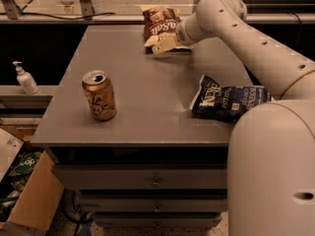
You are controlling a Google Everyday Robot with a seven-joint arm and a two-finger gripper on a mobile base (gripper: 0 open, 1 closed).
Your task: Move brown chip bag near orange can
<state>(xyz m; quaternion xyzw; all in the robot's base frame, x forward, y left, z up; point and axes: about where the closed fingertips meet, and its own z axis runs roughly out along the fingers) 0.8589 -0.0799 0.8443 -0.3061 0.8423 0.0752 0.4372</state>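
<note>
The brown chip bag (160, 23) lies flat at the far edge of the grey table (142, 90), its cream-yellow band towards me. My gripper (165, 44) hangs over the near end of that bag, just in front of the band, at the end of the white arm that reaches in from the right. The orange can (99, 95) stands upright near the table's front left, well apart from the bag and the gripper.
A dark blue chip bag (227, 102) lies at the table's right edge, partly behind my arm. A white pump bottle (24, 78) stands on a shelf to the left. A cardboard box (29, 195) sits on the floor at lower left. Drawers are below the tabletop.
</note>
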